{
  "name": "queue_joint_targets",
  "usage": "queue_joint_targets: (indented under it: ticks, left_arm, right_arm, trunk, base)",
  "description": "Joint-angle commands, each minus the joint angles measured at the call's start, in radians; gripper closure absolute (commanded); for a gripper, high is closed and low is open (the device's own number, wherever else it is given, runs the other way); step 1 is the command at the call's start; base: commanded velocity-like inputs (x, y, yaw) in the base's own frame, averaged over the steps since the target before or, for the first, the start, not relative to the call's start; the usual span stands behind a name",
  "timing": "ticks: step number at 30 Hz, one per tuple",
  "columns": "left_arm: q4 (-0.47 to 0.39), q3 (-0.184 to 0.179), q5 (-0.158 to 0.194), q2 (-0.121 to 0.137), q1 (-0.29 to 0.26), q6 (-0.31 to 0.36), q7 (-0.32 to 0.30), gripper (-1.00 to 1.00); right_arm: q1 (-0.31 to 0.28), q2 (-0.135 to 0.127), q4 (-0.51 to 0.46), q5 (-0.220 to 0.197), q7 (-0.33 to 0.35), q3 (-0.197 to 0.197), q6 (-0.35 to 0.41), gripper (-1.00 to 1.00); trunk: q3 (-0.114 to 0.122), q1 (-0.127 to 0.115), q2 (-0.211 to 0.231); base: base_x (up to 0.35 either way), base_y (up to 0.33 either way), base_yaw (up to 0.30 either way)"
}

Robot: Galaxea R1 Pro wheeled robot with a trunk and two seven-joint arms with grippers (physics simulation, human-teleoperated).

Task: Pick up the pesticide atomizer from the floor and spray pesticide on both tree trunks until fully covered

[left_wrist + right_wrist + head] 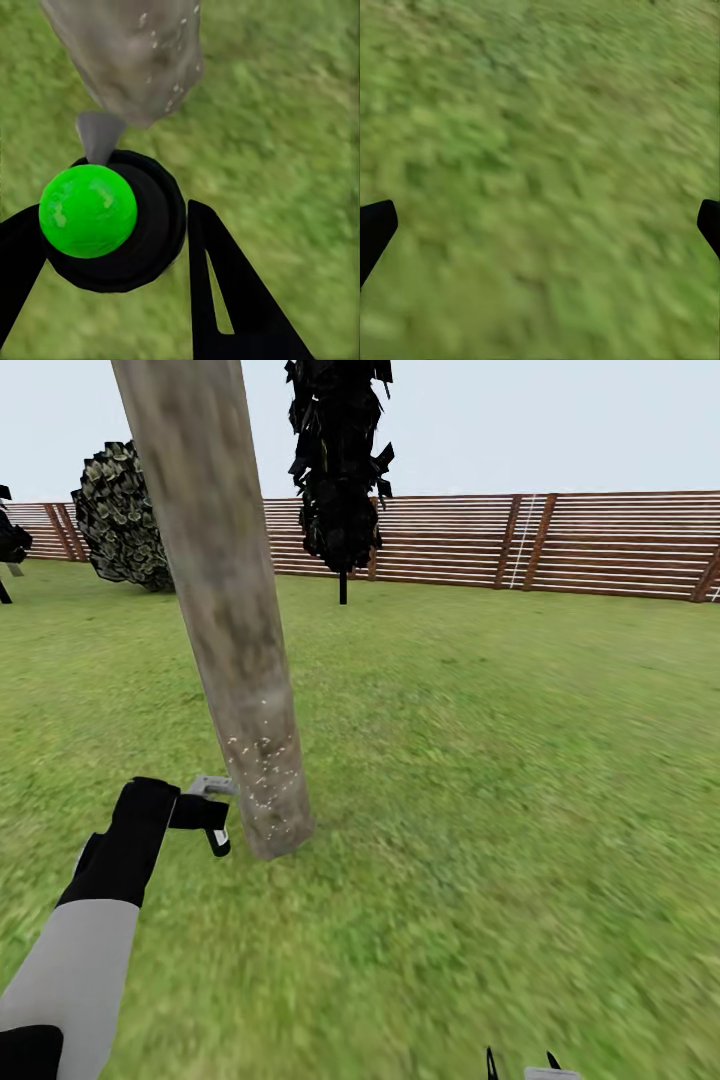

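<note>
One spray bottle (120, 225), black with a grey nozzle, sits clamped between the fingers of the left gripper (205, 815); in the left wrist view a bright green ball marks its top, and the nozzle points at the base of the leaning trunk (225, 610), just beside it.

Pale specks (262, 780): a scatter low on that trunk, near the grass (480, 780). Higher up the bark looks bare, so coverage seems only begun here; most of this trunk is still to be sprayed.

Second tree (342, 470): dark crown, thin stem, well apart near the fence (560, 545). Whether it carries any specks is too far off to tell, and it may not even be the other task tree.

Right gripper (522, 1068): low at the picture's edge, fingers spread wide over bare grass, holding nothing.

Containers: the bottle alone; its contents are hidden behind the black wall.

Also present: a round bush (120, 515) by the fence.
</note>
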Motion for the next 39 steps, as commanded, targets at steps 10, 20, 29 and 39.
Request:
queue_joint_targets:
  ticks: [10, 20, 29, 39]
  left_arm:
    - [0.077, 0.004, 0.0, 0.046, 0.079, -0.019, 0.004, 1.0]
    - [0.286, 0.012, 0.01, 0.038, 0.09, -0.143, 0.059, 1.0]
    - [0.376, 0.121, 0.139, 0.015, 0.089, -0.26, 0.293, 1.0]
    - [0.575, 0.123, 0.143, -0.02, 0.091, -0.275, 0.299, 1.0]
  right_arm:
    - [0.0, 0.0, 0.0, 0.0, 0.0, 0.0, 0.0, -1.0]
    - [0.0, 0.001, 0.015, 0.0, 0.0, 0.0, 0.0, -1.0]
    - [0.0, 0.003, 0.019, -0.001, -0.001, 0.0, -0.001, -1.0]
    - [0.0, 0.004, 0.018, -0.002, -0.001, 0.0, -0.002, -1.0]
  trunk:
    - [0.0, 0.0, 0.0]
    - [0.0, 0.0, 0.0]
    - [0.0, 0.0, 0.0]
    - [0.0, 0.0, 0.0]
  base:
    - [0.021, 0.0, 0.0]
    - [0.0, 0.0, 0.0]
    - [0.0, 0.0, 0.0]
    - [0.0, 0.0, 0.0]
